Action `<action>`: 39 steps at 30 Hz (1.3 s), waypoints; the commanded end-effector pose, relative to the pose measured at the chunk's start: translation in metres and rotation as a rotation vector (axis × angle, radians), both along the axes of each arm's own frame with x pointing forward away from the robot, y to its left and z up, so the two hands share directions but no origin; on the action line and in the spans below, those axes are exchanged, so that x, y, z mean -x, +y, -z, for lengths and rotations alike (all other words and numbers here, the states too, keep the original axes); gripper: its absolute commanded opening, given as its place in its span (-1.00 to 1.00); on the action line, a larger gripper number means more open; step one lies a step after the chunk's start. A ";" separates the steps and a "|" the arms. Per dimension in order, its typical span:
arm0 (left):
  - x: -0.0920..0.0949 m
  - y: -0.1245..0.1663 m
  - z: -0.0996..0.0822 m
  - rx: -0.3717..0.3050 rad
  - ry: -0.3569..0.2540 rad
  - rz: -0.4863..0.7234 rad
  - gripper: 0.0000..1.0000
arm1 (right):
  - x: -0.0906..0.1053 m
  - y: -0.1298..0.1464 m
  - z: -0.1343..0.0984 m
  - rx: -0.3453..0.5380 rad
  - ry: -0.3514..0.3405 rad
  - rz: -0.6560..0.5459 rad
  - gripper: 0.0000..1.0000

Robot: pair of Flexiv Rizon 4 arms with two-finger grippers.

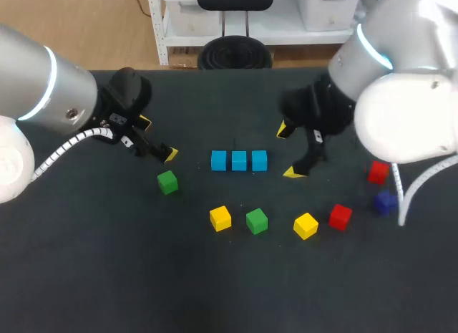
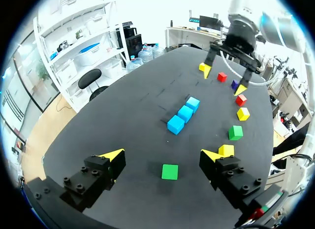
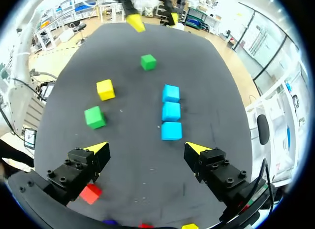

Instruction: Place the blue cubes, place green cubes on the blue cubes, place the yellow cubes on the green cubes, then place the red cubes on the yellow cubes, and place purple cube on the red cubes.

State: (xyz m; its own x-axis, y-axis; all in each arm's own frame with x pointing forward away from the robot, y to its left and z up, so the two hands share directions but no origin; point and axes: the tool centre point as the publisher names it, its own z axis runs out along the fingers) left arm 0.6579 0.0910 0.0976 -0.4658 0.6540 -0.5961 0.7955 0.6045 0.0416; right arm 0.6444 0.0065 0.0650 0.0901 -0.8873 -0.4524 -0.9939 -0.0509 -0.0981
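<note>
Dark, matte and faintly felt-like, the surface (image 1: 100,276) carries a row of three light-blue cubes (image 1: 238,160), set side by side and touching or nearly so. By the look of it, this is the base layer the task calls for, already laid. Both arms hang empty at either end of that row. The left pincer (image 1: 157,138), its yellow-tipped fingers spread apart and gripping nothing, hovers off the row's left end, above a green cube (image 1: 167,182). Seen from its wrist, that cube lies on the surface beneath the gap between the fingers. The right pincer (image 1: 288,151), likewise wide apart and empty, hangs just off the row's right end. Nearer the robot than the row, loosely strung out, lie a yellow cube (image 1: 220,218), a second green cube (image 1: 256,220), a second yellow cube (image 1: 305,225) and a red cube (image 1: 340,216). Well past the row's right end sit another red cube (image 1: 377,172) and a dark purple cube (image 1: 385,202). All are small, sharp-edged blocks with plain, smooth faces, probably wood or plastic. Their flat sides should stack squarely if set down level.
</note>
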 end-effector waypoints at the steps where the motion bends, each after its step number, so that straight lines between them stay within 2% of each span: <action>1: 0.001 -0.001 0.000 -0.005 0.000 -0.005 1.00 | 0.016 -0.007 -0.010 -0.020 -0.001 -0.027 1.00; 8: 0.001 -0.001 0.000 -0.005 0.000 -0.005 1.00 | 0.034 -0.006 -0.015 -0.047 0.032 -0.113 1.00; 15: 0.001 -0.001 0.000 -0.005 0.000 -0.005 1.00 | 0.050 0.004 -0.010 -0.027 0.064 -0.197 1.00; 30: 0.001 -0.001 0.000 -0.005 0.000 -0.005 1.00 | 0.066 0.032 0.004 -0.008 0.098 -0.311 1.00; 39: 0.001 -0.001 0.000 -0.005 0.000 -0.005 1.00 | 0.076 0.038 0.024 0.008 0.148 -0.373 1.00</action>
State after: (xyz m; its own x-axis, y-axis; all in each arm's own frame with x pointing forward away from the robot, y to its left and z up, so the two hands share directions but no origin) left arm 0.6579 0.0911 0.0976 -0.4658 0.6539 -0.5962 0.7955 0.6045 0.0416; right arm 0.5634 0.0393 0.0456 0.3413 -0.8102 -0.4765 -0.9146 -0.4032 0.0305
